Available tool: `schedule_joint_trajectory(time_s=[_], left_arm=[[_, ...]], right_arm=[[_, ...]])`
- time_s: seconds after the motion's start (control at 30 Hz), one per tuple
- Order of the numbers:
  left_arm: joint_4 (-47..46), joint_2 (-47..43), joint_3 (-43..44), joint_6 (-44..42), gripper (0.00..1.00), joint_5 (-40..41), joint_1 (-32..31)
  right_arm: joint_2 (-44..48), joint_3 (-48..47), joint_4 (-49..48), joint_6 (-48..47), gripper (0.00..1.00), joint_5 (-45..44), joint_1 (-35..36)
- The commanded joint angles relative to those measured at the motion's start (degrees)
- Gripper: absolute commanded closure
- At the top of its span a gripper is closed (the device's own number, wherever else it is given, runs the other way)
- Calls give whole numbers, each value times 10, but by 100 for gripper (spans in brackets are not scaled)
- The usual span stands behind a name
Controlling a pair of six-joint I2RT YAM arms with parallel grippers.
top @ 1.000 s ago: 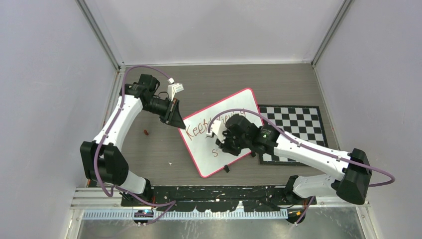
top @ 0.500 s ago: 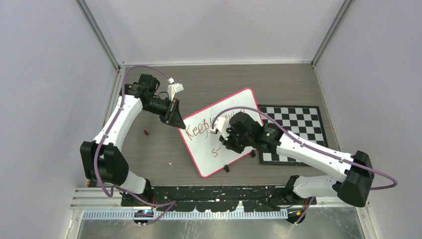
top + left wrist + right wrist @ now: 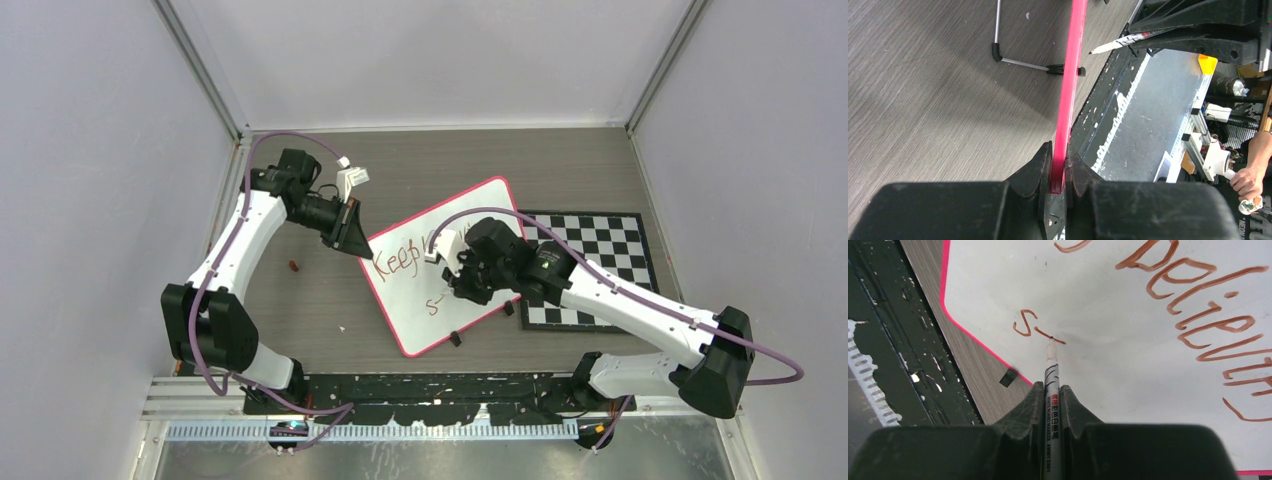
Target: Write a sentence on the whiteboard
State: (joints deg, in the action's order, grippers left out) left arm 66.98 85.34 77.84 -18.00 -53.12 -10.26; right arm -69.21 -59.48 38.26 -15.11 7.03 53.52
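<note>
Whiteboard [image 3: 418, 318] centre, checkered board [image 3: 610, 240] just right (right arm [image 3: 625, 303] overhead)

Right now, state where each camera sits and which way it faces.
Top external: above and behind the robot, facing down on the table and whiteboard; the robot shows whole, left pincer to right pincer.
Left wrist: on the left wrist, sighting edge-on along the whiteboard's rim; its own pincer is shut on that rim.
Right wrist: on the right wrist, facing down the marker onto the sentence; its own pincer grips the marker.
Shared: both wrist views show the marker tip.
</note>
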Motion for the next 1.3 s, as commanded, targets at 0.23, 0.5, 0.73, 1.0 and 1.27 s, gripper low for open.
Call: schedule_joint_trajectory(time_s=[0.23,0.5,0.73,1.0,1.27], left_arm=[[-4,5,-2,2,100,38,-6],[-7,1,-9,1,100,40,-5],[-9,1,-12,1,100,40,-6],[-8,0,-11,1,100,41,-6],[-4,7,-5,2,100,36,-5]], right_arm=[[-22,-33,-29,3,100,-6,2],[-32,1,-40,7,100,-19,2],[-25,27,-35,8,100,-14,6],[-10,30,-28,1,100,-34,7],[14,12,-3,-4,100,-42,6]])
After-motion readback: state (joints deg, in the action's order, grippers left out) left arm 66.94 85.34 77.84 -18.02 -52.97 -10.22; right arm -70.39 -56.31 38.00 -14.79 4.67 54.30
